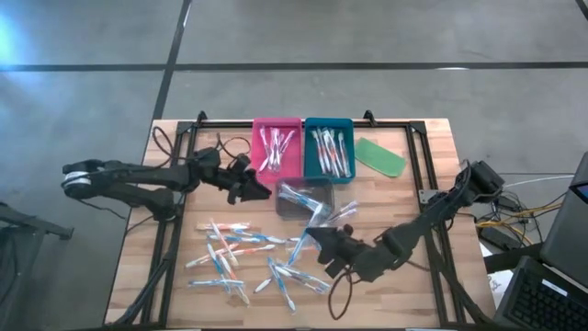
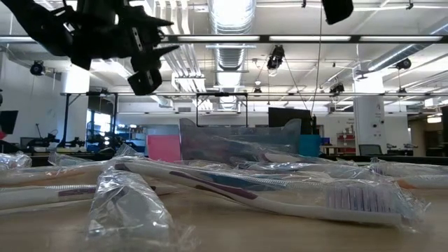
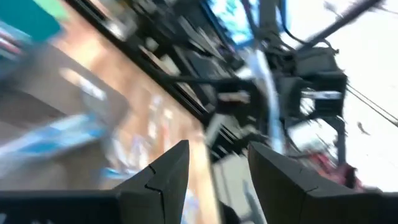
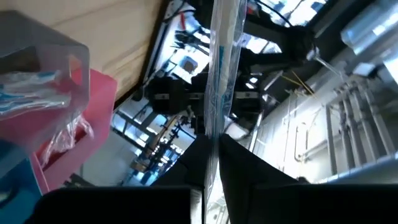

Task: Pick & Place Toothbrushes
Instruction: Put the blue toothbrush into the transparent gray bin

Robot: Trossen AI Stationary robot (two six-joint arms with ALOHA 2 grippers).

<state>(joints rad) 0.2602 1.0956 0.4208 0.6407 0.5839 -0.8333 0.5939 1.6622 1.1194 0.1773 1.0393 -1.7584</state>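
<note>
Left end effector [image 1: 254, 190] hovers with fingers apart and empty, near the clear grey plastic bin [image 1: 305, 198]. Wrapped whitish toothbrushes [image 1: 241, 257] lie scattered on the wooden-slat worktop [image 1: 138, 230]; others fill the pink tray [image 1: 277, 147] and teal tray [image 1: 329, 149]. Right end effector [image 1: 317, 235] is clamped on one wrapped toothbrush [image 4: 221, 68], beside the bin.
</note>
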